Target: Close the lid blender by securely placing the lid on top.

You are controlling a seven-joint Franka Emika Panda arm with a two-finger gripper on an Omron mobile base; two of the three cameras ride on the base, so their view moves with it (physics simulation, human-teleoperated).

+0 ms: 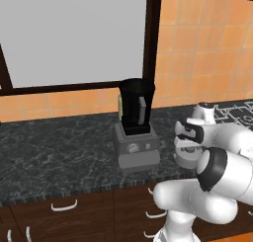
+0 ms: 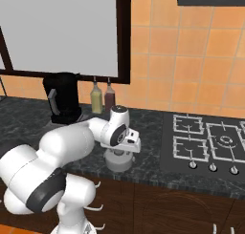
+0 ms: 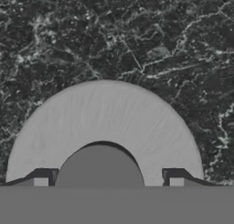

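Sauce bottles [image 2: 102, 97] beside blender [image 2: 63, 97] — lid [image 3: 104, 127] apart.

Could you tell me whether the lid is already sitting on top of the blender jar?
No, the lid lies on the dark counter under the pincer, and the blender jar's top is open.

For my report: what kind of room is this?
A rendered home kitchen, most likely: a dark marbled counter carries a blender, a gas hob sits beside it, and orange wall tiles run behind.
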